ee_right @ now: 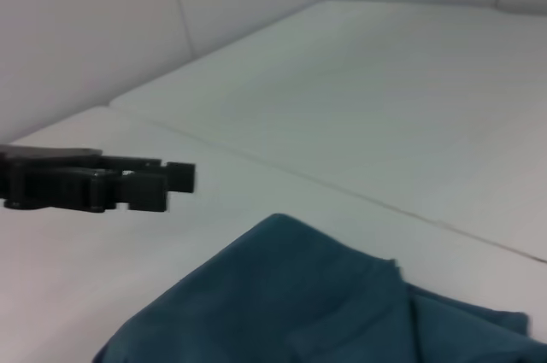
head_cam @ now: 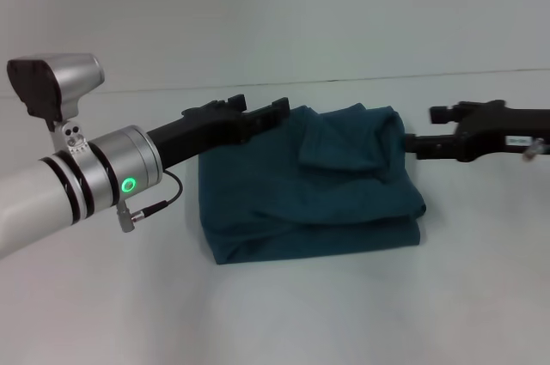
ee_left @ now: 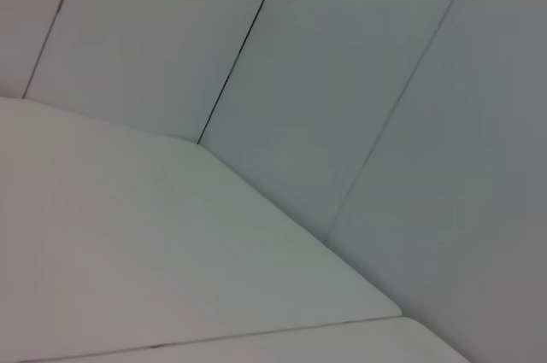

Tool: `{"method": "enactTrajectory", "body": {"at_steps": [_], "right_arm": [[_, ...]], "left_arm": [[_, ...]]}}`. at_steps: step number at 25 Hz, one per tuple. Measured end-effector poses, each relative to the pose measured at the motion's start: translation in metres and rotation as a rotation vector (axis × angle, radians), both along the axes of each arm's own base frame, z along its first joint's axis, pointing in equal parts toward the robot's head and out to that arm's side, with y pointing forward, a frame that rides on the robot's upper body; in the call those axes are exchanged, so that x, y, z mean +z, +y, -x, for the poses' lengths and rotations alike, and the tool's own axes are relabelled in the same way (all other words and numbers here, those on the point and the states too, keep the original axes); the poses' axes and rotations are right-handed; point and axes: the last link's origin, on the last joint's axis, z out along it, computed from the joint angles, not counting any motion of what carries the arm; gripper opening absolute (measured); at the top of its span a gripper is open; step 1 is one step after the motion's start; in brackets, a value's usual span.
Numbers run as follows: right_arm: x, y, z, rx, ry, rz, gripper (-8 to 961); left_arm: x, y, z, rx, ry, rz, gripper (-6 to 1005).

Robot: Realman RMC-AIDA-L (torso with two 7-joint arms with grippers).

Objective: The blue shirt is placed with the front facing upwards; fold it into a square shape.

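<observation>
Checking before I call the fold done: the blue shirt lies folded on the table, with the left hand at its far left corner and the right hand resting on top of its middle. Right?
Not quite. In the head view the right hand is beside the blue shirt's far right corner, not on its middle. The rest holds: the shirt lies folded on the table and the left hand is at its far left corner.

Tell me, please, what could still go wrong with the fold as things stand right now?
The blue shirt lies folded into a rough square, but a loose flap on top looks rumpled and could spring open. The left gripper sits right at the shirt's far left corner, and the right gripper is beside its right edge; lowering either carelessly might snag the cloth and drag a layer askew on the table.
</observation>
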Motion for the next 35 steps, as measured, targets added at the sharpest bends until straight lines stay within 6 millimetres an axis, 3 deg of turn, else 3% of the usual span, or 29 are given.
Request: {"method": "enactTrajectory", "body": {"at_steps": [7,14,29,35], "right_arm": [[-0.028,0.012,0.012,-0.015,-0.106,0.081,731],[-0.045,0.018,0.015,-0.032,-0.241,0.120,638],[-0.049,0.016,-0.002,-0.097,-0.386,0.168,637],[-0.043,0.022,0.020,-0.041,-0.333,0.144,630]], "left_arm": [[0.001,0.000,0.001,-0.005,0.002,-0.004,874],[0.003,-0.001,0.004,-0.003,0.004,-0.013,876],[0.002,-0.003,0.006,0.000,0.002,-0.012,875],[0.003,-0.002,0.005,0.001,-0.002,-0.017,875]]}}
